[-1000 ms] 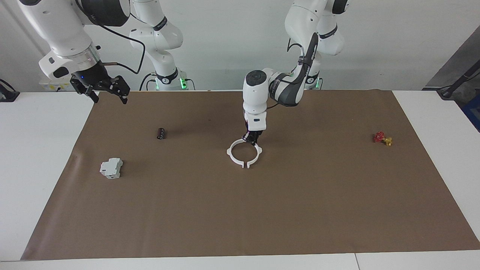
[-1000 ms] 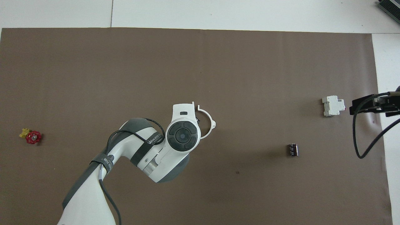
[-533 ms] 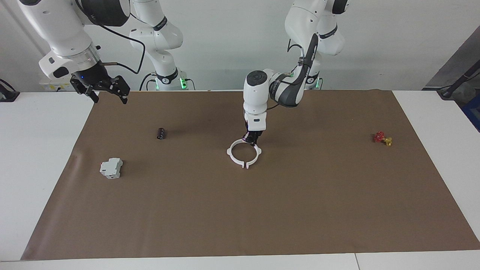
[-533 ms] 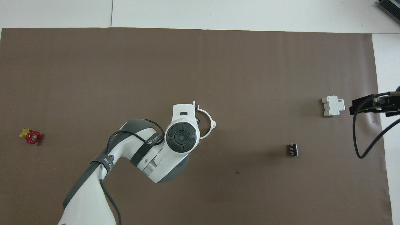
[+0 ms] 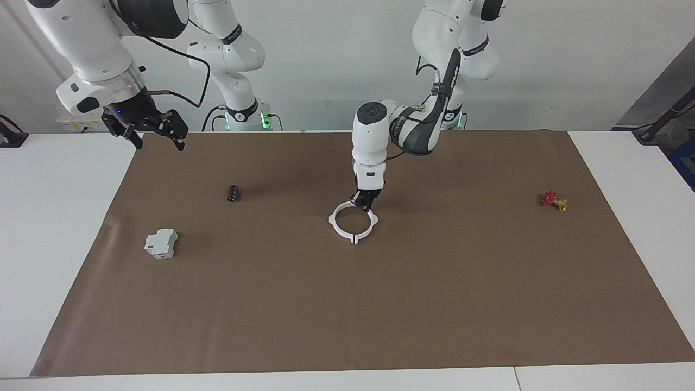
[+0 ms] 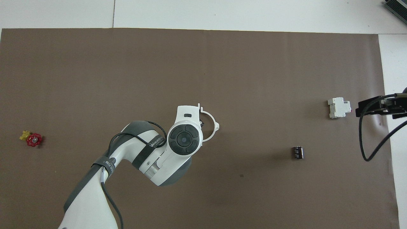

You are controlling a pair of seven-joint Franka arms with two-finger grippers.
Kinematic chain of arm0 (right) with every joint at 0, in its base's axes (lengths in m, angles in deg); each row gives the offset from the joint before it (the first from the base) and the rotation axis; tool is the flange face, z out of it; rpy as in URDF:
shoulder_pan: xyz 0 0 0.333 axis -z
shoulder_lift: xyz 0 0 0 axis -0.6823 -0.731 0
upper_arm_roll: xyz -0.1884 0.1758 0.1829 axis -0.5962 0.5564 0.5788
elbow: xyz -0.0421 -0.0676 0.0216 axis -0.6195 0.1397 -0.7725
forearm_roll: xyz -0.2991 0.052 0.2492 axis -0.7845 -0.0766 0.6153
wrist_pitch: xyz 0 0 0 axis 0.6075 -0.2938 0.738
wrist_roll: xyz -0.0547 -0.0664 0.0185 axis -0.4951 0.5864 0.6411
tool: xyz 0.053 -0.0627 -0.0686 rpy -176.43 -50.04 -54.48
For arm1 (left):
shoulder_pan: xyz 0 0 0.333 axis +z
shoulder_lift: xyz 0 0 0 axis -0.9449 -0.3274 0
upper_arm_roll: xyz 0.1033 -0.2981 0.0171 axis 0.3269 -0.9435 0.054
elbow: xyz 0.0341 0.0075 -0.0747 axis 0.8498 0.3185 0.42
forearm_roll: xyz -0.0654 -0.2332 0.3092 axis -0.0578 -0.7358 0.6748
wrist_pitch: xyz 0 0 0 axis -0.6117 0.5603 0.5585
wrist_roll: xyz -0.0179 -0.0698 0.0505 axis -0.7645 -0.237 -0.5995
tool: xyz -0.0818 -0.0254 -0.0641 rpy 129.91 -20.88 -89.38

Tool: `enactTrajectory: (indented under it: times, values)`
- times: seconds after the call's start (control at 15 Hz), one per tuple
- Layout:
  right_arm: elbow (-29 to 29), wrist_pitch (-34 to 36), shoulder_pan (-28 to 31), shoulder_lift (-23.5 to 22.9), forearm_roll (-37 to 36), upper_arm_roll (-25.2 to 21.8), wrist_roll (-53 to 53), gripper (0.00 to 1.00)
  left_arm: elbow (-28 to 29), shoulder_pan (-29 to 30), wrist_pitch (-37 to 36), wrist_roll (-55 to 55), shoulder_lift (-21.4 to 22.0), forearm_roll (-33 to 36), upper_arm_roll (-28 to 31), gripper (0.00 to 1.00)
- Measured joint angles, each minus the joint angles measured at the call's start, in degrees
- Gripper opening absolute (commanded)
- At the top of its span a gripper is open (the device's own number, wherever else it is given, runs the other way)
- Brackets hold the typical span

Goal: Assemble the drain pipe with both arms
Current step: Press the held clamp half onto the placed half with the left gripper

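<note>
We find the drain pipe (image 5: 353, 222) mid-mat, well clear of every edge; the left gripper (image 5: 365, 203) is clenched on its thin, light, springy rim; the right gripper (image 5: 157, 133), released, waits over the mat's corner.

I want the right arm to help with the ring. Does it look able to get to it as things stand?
Probably yes: the right gripper hangs open over the mat's edge, with mostly bare mat between it and the ring, though the left gripper grips its rim.
</note>
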Motion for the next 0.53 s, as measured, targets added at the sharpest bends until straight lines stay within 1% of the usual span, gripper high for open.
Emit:
enactTrajectory:
  times: [0.53]
  values:
    - [0.00,0.00,0.00,0.00,0.00,0.00,0.00,1.00,-1.02,0.00,-4.31,0.24,0.32,0.03,-0.03,0.00]
